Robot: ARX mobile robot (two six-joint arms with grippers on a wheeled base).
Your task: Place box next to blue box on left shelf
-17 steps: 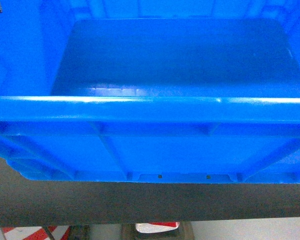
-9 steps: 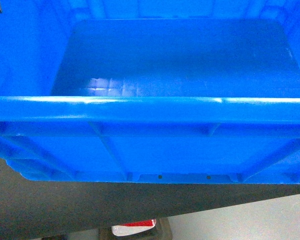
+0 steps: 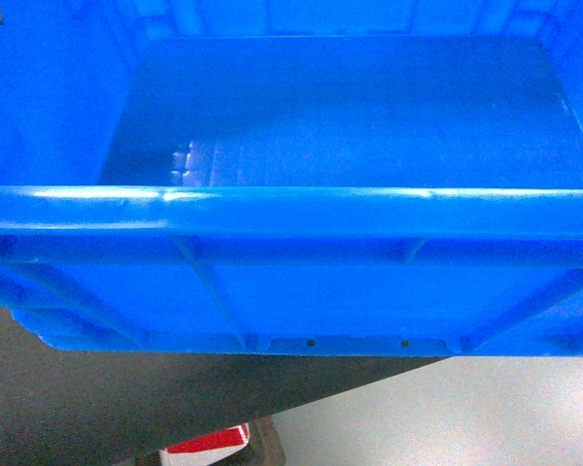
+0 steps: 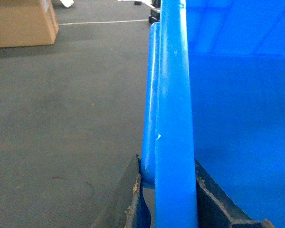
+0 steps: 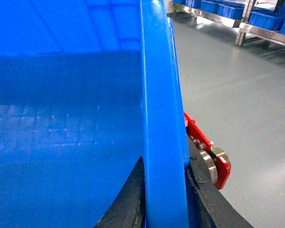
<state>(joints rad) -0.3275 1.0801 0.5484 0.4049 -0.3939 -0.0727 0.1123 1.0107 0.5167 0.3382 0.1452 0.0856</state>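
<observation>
One blue box (image 3: 301, 214) fills the upper three-quarters of the head frame, open top up, its floor bare, two small slots at its base edge. At the bottom of each wrist frame a gripper is clamped on a side rim: left gripper (image 4: 166, 199), right gripper (image 5: 165, 199). One cardboard carton (image 4: 21, 21) sits upper left; shelves with several blue bins (image 5: 228, 7) upper right.

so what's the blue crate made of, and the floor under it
The blue crate looks like moulded plastic with a glossy finish: light streaks shine along its rolled rim, and ribs are cast into the outer wall. The dark floor in the left wrist view looks matte and finely grained, perhaps carpet or rubber matting. The pale grey floor looks smooth with a slight sheen, probably sealed or painted concrete.
</observation>
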